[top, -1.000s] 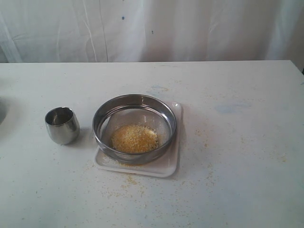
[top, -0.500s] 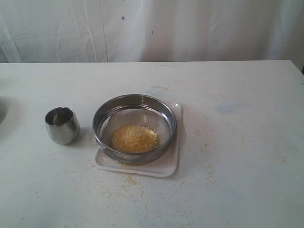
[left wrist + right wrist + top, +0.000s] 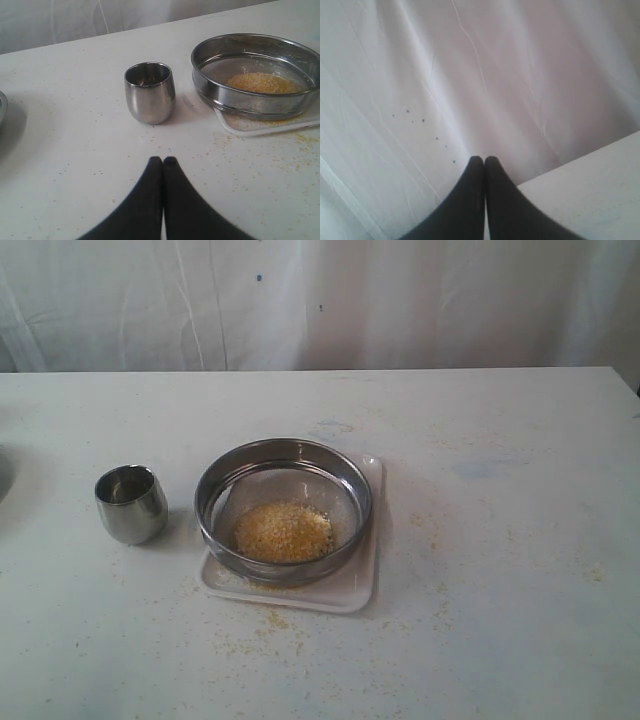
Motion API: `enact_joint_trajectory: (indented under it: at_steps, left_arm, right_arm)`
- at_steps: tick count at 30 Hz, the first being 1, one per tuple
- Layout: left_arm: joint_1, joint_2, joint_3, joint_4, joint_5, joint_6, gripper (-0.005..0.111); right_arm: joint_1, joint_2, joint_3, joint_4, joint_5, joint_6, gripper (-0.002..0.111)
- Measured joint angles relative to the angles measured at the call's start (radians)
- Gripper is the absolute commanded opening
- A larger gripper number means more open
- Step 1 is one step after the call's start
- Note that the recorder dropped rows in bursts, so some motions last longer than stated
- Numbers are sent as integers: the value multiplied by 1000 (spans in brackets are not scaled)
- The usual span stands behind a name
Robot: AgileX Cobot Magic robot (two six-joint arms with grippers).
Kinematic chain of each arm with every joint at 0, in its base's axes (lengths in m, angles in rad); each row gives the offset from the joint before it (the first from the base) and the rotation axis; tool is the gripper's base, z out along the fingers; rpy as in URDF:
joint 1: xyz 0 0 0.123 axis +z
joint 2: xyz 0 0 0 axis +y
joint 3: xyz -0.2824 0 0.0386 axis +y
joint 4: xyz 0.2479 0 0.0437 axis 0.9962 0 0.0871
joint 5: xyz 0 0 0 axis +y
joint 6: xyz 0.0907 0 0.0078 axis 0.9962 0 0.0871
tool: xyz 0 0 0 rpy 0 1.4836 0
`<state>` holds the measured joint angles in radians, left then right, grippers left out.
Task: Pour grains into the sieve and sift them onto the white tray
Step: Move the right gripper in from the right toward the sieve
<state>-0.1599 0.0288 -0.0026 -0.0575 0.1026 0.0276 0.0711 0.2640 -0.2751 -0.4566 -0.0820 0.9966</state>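
The steel sieve (image 3: 284, 455) rests on the white tray (image 3: 366, 570) near the middle of the table. A heap of yellow grains (image 3: 283, 531) lies on its mesh, also seen as grains (image 3: 263, 82) inside the sieve (image 3: 250, 97) on the tray (image 3: 260, 127) in the left wrist view. My left gripper (image 3: 163, 160) is shut and empty, hovering over bare table short of the cup. My right gripper (image 3: 484, 159) is shut and empty, facing the white curtain off the table's edge. Neither gripper appears in the exterior view.
A small steel cup (image 3: 131, 503) stands upright left of the sieve, seen as the cup (image 3: 149, 92) in the left wrist view, and looks empty. Spilled grains (image 3: 270, 625) dot the table in front of the tray. A grey rim (image 3: 2, 107) shows at the far left.
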Motion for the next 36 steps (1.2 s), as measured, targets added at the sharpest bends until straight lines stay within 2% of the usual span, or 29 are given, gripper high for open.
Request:
enact_joint_trajectory:
  at_steps: [3,9,12,16,20,24,26,30,33,36]
  left_arm:
    - [0,0,0,0,0,0,0]
    - [0,0,0,0,0,0,0]
    - [0,0,0,0,0,0,0]
    - [0,0,0,0,0,0,0]
    - [0,0,0,0,0,0,0]
    - [0,0,0,0,0,0,0]
    - [0,0,0,0,0,0,0]
    - [0,0,0,0,0,0,0]
    - [0,0,0,0,0,0,0]
    - [0,0,0,0,0,0,0]
  right_arm:
    - [69,137,-124,-50,90,23,0]
    - [293,531,-339,-153,363,-49,0]
    - [371,711,-418,-175,468,-133,0]
    - [429,880,-465,-159,505,-186,0]
    - [449,969,-486,18,523,-286,0]
    - [460,1013,-492,400,623,-719,0]
    - [463,1031,-496,519,713,-916,0]
    - [448,1045,-509,641,777,-1085,0]
    - [401,1047,-532,716,729,-1107,8]
    - [334,1056,-572,784,693,-1114,27]
